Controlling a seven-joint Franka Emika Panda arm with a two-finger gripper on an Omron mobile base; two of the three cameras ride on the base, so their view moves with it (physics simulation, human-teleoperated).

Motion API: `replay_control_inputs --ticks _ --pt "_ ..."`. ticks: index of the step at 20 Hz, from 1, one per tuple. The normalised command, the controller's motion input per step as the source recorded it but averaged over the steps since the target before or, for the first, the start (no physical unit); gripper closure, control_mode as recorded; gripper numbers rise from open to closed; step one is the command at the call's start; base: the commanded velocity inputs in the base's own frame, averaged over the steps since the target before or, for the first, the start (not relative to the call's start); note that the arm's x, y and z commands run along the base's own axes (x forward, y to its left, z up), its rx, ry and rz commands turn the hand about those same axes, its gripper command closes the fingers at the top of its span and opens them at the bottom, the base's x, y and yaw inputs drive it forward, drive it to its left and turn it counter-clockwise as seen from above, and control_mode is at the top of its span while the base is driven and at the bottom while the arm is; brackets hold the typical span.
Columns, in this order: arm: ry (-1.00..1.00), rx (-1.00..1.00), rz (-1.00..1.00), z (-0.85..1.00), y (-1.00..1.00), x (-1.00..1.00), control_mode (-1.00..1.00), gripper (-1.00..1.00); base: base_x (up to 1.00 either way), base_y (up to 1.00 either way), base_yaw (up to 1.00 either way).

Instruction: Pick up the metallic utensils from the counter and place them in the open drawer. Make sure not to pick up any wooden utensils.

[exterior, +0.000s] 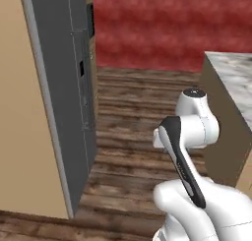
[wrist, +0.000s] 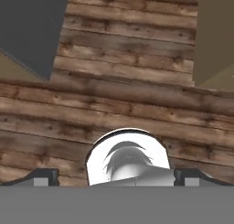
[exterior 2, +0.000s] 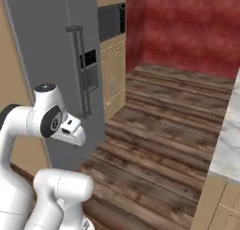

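A corner of the white-grey marble counter point(exterior: 235, 75) shows at the right edge, over its tan cabinet side point(exterior: 221, 132); it appears again in the right base view as the counter point(exterior 2: 228, 140). The metallic utensils, the wooden utensils and the open drawer are out of view. My arm is folded up close to the base. In the hand view my gripper point(wrist: 116, 176) points down at the plank floor, its two dark fingertips point(wrist: 45, 176) set wide apart, open, with nothing held between them.
A tall grey refrigerator point(exterior: 64, 87) with a vertical handle point(exterior 2: 79, 69) stands close on the left. Beyond it are tan cabinets with a dark built-in oven point(exterior 2: 111, 20). Brown wooden floor point(exterior: 133, 117) stretches ahead to a red wall point(exterior: 167, 23).
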Motion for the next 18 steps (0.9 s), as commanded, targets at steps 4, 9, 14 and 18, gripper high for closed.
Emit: replay_control_inputs --ticks 4,9,14,18 --pt "0.00 0.00 0.00 0.00 0.00 0.00 1.00 -1.00 0.00 -0.14 -0.96" --pt "0.00 0.00 0.00 0.00 0.00 0.00 1.00 -1.00 0.02 -0.03 -0.95" --pt "0.00 0.00 0.00 0.00 0.00 0.00 1.00 -1.00 0.25 0.26 -0.43" --pt "0.00 0.00 0.00 0.00 0.00 0.00 1.00 -1.00 0.59 0.15 0.08"
